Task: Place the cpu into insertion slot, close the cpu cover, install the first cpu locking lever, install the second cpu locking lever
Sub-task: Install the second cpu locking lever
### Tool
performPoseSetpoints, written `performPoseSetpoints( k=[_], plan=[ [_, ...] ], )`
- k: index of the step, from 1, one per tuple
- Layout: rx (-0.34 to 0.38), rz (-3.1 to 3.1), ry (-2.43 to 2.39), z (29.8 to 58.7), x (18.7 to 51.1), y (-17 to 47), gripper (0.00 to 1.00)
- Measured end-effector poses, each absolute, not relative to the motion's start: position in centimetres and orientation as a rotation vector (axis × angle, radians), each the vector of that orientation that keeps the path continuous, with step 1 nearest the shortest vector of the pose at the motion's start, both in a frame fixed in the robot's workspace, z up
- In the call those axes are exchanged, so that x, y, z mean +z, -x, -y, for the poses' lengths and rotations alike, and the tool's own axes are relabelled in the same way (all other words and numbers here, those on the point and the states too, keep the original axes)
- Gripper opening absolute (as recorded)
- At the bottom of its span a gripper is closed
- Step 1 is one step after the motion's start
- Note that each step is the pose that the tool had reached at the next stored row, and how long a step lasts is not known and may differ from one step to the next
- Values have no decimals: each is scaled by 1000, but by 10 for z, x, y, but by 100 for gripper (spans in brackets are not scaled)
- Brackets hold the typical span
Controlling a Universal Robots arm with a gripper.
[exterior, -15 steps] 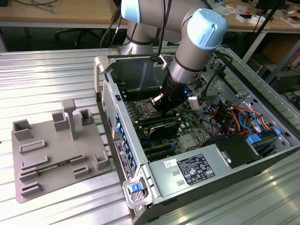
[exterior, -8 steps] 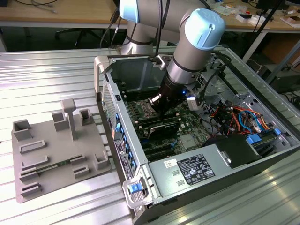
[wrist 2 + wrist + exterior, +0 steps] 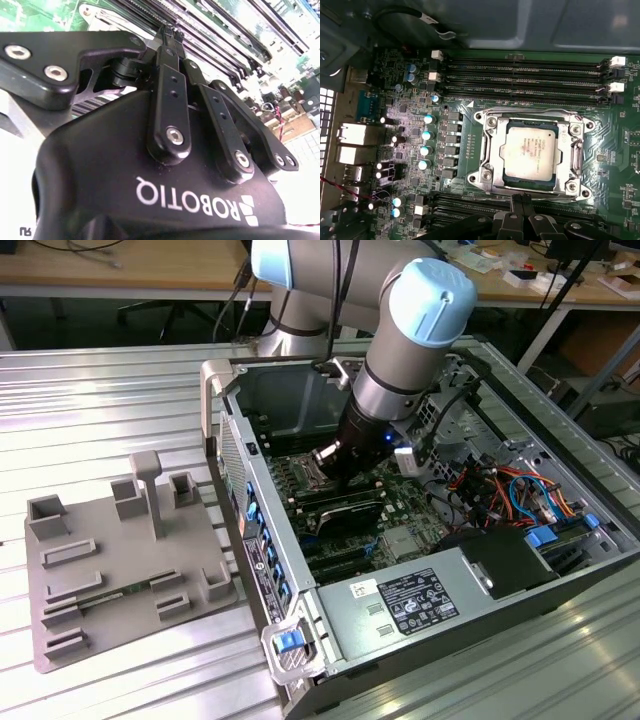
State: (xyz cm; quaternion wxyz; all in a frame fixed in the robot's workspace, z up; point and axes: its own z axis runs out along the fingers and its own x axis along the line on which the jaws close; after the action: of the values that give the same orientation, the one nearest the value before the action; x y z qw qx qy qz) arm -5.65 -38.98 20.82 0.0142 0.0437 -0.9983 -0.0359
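In the first wrist view the cpu (image 3: 527,150), a flat silver-grey square, lies flat in the insertion slot (image 3: 530,182). The cpu cover (image 3: 491,150), a silver frame, lies down around the chip. A thin metal lever (image 3: 578,155) runs along one side of the frame. My gripper (image 3: 520,201) stands just outside the socket's edge with its black fingertips together and nothing between them. The second wrist view shows the same fingers (image 3: 169,75) narrowing to a closed tip over the board. In the exterior view the gripper (image 3: 335,472) reaches down into the open computer case beside the socket (image 3: 303,472).
Long black RAM slots (image 3: 520,75) run on both sides of the socket. Capacitors (image 3: 427,135) and rear ports (image 3: 355,145) sit beside it. The case holds a power supply (image 3: 410,605) and coloured cables (image 3: 510,490). A grey fixture tray (image 3: 120,560) lies at the exterior view's left.
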Motion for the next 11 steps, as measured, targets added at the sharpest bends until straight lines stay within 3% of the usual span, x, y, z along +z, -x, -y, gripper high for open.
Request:
performPoseSetpoints(
  k=[11],
  plan=[
    [-112,3108,-136,390,208,62,11]
  ],
)
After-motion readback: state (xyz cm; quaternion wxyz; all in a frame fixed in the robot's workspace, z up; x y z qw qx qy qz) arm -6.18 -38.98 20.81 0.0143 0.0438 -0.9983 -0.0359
